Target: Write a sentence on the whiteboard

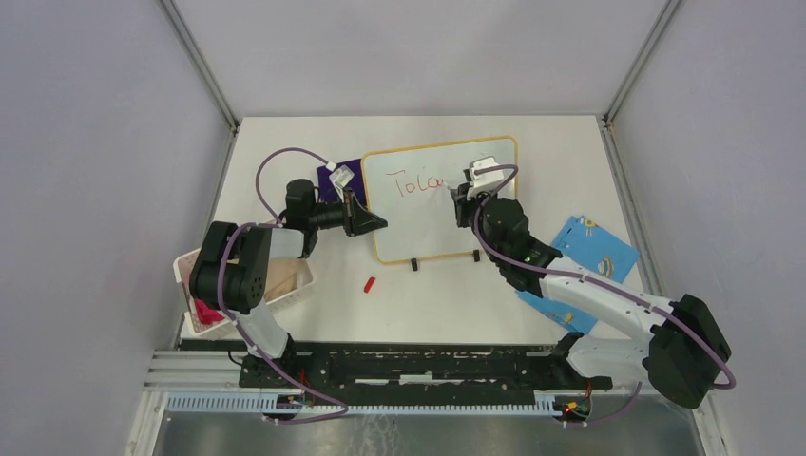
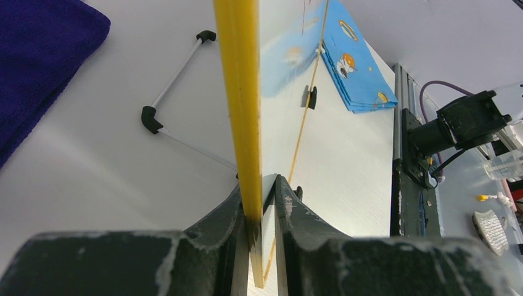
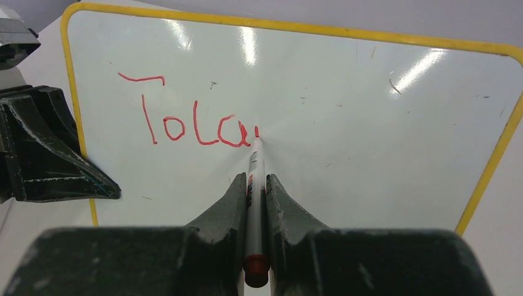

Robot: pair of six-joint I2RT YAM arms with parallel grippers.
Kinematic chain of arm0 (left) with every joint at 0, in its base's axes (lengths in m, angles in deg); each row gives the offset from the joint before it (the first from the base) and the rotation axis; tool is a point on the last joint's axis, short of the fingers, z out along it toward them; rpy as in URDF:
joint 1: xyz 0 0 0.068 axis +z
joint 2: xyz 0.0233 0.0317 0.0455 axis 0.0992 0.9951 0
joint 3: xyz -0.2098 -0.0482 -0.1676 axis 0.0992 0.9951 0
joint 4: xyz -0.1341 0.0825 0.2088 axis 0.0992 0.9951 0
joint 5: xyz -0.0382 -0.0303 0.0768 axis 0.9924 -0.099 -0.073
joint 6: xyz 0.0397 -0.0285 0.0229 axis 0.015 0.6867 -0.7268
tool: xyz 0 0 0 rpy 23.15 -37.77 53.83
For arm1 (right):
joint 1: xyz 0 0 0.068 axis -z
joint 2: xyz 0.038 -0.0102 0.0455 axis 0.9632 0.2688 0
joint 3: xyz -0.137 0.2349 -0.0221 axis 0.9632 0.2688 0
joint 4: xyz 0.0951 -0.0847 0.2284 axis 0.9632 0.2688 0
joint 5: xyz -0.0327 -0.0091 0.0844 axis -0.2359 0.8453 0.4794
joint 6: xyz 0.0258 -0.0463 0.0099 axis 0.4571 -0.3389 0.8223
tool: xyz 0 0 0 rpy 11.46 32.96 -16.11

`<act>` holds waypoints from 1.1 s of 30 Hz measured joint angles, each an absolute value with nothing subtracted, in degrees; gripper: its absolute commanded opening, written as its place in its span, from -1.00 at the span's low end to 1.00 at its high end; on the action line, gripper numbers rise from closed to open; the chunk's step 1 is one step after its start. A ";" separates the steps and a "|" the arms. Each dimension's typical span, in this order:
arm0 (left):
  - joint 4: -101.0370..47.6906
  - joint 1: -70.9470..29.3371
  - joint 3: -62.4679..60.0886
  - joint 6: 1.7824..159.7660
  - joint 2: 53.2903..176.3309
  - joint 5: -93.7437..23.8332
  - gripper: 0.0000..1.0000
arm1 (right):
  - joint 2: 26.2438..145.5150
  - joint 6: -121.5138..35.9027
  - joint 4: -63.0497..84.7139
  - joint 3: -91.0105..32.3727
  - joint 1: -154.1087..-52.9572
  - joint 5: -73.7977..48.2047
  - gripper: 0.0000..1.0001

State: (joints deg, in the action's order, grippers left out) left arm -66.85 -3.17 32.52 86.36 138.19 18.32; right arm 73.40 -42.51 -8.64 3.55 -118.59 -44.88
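**What the cameras leave unseen**

From above, the sentence (image 1: 415,180) on the whiteboard (image 1: 418,228) runs in under the right gripper (image 1: 458,198). Its last stroke is covered there, and the marker (image 3: 255,179) is too small to make out.

The left wrist camera sees the whiteboard edge-on. Its face is unreadable, and the frame's near end is buried between the fingers of the left gripper (image 2: 264,186).

Right of the whiteboard, the blue card (image 1: 597,249) lies partly under the right arm. Just in front of the whiteboard, a red scrap (image 1: 370,282) is too small to identify.

Right hand (image 1: 456,197) sits over the whiteboard (image 1: 428,231) beside red lettering (image 1: 414,180).
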 measured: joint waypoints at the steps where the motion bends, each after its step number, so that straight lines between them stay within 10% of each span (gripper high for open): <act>1: -66.83 -3.17 32.52 86.28 138.19 18.32 -0.96 | 73.22 -42.40 -8.68 3.79 -118.59 -44.88 -1.00; 33: -66.57 -3.17 32.43 86.06 138.19 18.43 -0.96 | 71.34 -42.64 -7.54 2.50 -117.34 -45.12 -1.00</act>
